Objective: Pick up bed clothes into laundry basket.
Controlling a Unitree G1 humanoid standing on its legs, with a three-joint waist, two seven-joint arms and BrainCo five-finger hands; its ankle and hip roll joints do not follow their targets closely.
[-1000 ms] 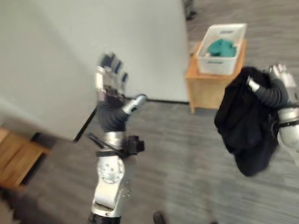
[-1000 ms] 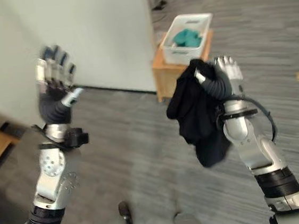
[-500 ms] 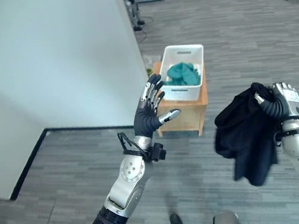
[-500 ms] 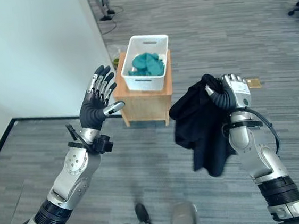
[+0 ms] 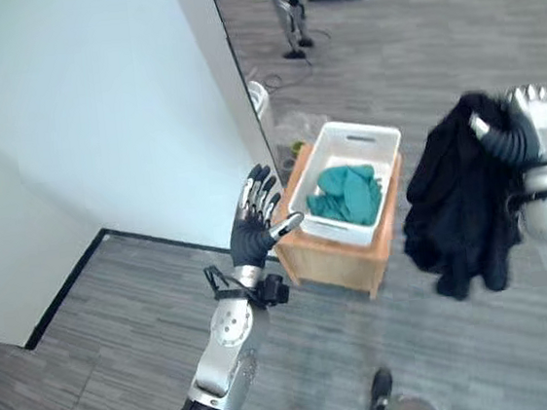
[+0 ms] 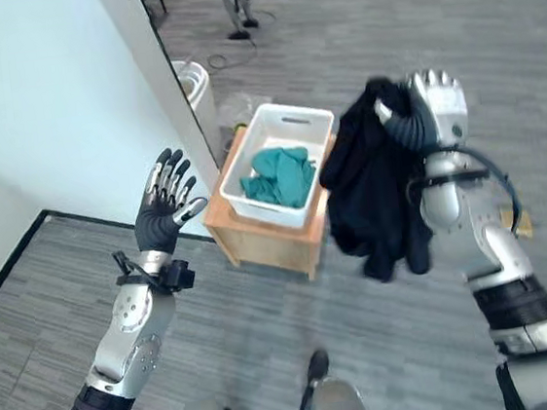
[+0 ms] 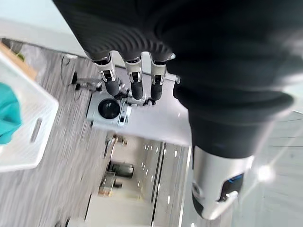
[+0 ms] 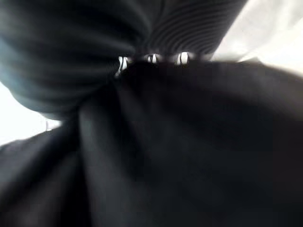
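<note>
We note a pale wall [image 5: 69, 119] at 10 o'clock, meeting grey plank flooring [image 5: 119, 319]. The left hand [image 5: 253, 225] is raised near centre, fingers straight and spread, holding nothing. Just past it, a white laundry basket [image 5: 346, 197] holding teal cloth [image 5: 349, 193] sits on a low wooden table [image 5: 338, 257]. At 3 o'clock the right hand [image 5: 525, 130] grips black clothing [image 5: 459, 205], which hangs beside the basket, clear of the floor.

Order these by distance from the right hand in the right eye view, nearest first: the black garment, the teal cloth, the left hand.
1. black garment, hanging from the right hand.
2. teal cloth, in the white basket.
3. left hand, open, far side.
</note>
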